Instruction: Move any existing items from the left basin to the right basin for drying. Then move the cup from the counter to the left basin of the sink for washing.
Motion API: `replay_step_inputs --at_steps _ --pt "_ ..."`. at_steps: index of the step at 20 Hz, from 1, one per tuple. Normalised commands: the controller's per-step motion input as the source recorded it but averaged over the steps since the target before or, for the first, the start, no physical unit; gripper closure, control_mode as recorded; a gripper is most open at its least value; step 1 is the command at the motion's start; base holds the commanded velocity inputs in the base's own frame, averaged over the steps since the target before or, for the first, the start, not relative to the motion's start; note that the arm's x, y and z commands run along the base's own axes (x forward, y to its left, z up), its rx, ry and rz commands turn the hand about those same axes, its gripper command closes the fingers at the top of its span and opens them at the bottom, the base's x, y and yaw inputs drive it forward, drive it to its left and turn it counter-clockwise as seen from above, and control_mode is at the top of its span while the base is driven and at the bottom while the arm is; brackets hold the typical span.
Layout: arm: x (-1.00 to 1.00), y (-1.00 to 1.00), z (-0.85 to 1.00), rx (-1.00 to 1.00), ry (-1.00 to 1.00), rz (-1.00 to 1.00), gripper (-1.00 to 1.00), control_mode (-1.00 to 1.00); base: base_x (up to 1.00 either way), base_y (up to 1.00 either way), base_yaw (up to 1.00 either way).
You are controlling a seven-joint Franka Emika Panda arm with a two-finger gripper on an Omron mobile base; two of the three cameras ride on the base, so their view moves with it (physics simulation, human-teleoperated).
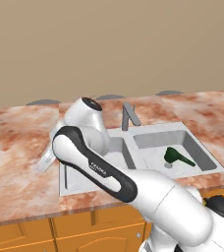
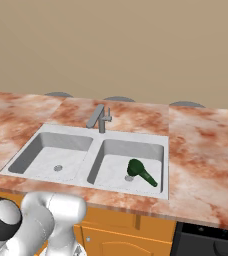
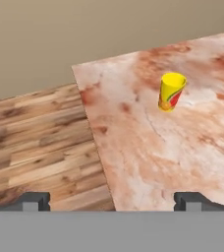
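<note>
The marbled counter (image 3: 182, 142) ends at a bare edge over wood floor (image 3: 35, 142). The gripper (image 3: 112, 201) stands spread, holding nothing. The green utensil (image 2: 141, 171) lies in the right basin (image 2: 111, 172). The yellow cup (image 3: 171, 91) stands at one o'clock; in the left base view the frame edge cuts it off.

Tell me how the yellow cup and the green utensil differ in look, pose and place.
The cup is bright yellow with a red-orange mark; the utensil is dark green all over. The cup stands upright on the counter; the utensil lies on its side in the right basin, near the drain. The cup is a plain cylinder; the utensil has a round head and a tapering handle. Both are small.
</note>
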Motion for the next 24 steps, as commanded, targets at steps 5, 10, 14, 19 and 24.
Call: replay_step_inputs --at_steps 5,10,14,19,24 --pt "0.52 0.34 0.04 -0.14 0.07 -0.04 -1.0 -1.0 0.0 0.0 0.0" --pt "0.21 0.13 -0.03 -0.09 0.0 0.0 -1.0 -1.0 0.0 0.0 0.0" --pt "0.02 0.16 -0.05 -0.09 0.0 0.0 -1.0 -1.0 0.0 0.0 0.0" --pt "0.0 0.04 -0.21 -0.02 -0.01 0.01 -1.0 -1.0 0.0 0.0 0.0" --pt "0.05 0.0 -0.05 0.0 -0.02 0.23 -1.0 -1.0 0.0 0.0 0.0"
